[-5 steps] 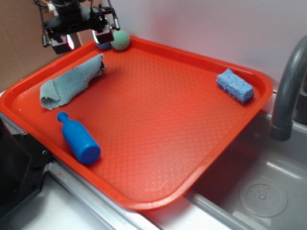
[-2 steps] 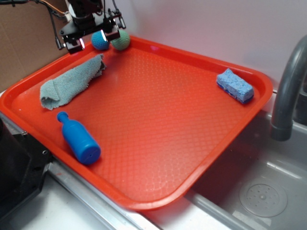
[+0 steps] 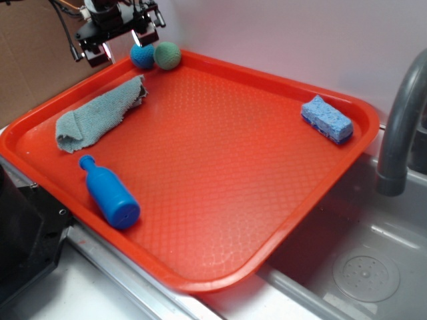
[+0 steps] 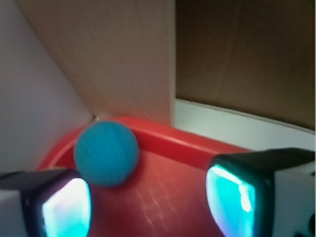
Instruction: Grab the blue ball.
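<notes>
The blue ball (image 3: pixel 142 56) rests in the far left corner of the red tray (image 3: pixel 220 140), touching a green textured ball (image 3: pixel 167 55) on its right. My gripper (image 3: pixel 123 41) hangs open just above and left of the blue ball, holding nothing. In the wrist view the blue ball (image 4: pixel 106 153) lies against the tray rim, ahead of the left fingertip (image 4: pixel 66 207). The gap between the fingers of the gripper (image 4: pixel 148 205) shows bare tray and part of the blue ball.
A grey-green cloth (image 3: pixel 100 115) lies rumpled near the tray's left side. A blue bottle-shaped toy (image 3: pixel 110 194) lies at the front left, and a blue sponge (image 3: pixel 326 119) at the far right. A grey faucet (image 3: pixel 400 120) and sink (image 3: pixel 360 267) are to the right. A cardboard wall (image 3: pixel 33 60) stands behind.
The gripper has drawn back to the left, away from the tray corner. The blue ball, partly covered a second ago, now shows fully and stays on the tray.
</notes>
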